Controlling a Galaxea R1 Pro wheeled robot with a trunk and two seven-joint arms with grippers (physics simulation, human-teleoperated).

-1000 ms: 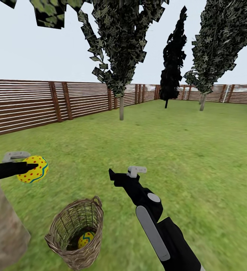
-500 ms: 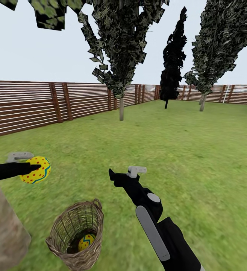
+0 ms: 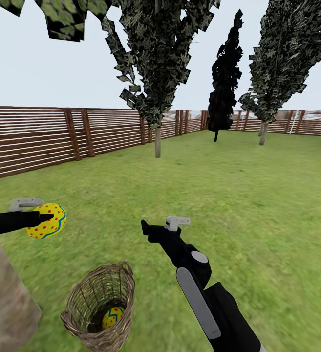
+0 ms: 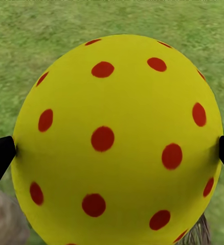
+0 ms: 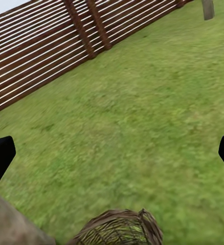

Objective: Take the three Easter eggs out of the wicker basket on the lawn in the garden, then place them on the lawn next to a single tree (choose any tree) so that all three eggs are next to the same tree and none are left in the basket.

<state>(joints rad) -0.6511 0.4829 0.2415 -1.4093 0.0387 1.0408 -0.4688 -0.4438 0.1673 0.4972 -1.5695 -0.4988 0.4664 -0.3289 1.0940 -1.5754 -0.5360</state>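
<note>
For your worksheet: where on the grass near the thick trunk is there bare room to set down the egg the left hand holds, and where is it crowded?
Bare grass lies between the trunk, the basket and the held egg. A wide free stretch runs from the right hand to the fence. It is crowded at the basket, beside the trunk.

Open lawn (image 3: 238, 195) stretches far and right, with only a few trees standing on it up to the fence (image 3: 43, 137). Near left, a thick tree trunk (image 3: 6, 298) blocks the way, just beside the wicker basket (image 3: 99, 305), whose mouth is unobstructed above one egg (image 3: 112, 318).
</note>
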